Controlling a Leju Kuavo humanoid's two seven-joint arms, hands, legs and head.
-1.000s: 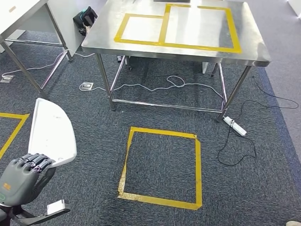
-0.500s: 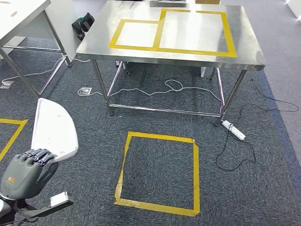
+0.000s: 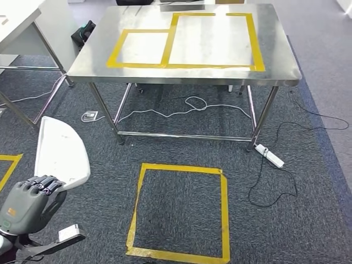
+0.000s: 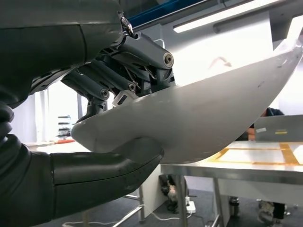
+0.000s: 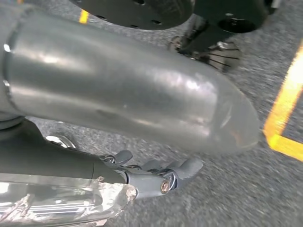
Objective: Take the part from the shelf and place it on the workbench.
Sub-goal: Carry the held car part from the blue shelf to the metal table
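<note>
A white curved panel part stands up from my left hand at the lower left of the head view. The left wrist view shows this part pinched between the thick thumb and the dark fingers. The steel workbench with two yellow tape rectangles on its top stands ahead, across the carpet; its edge lies beyond the part in the left wrist view. My right hand hangs over the carpet with its fingers stretched out and nothing in them.
A yellow tape square marks the carpet between me and the workbench. Cables and a white power strip lie under and to the right of the workbench. Another table and a black bag stand at the far left.
The whole picture has shifted: the workbench and floor square have slid left and down, so the camera has moved. My left hand still holds the white part the same way.
</note>
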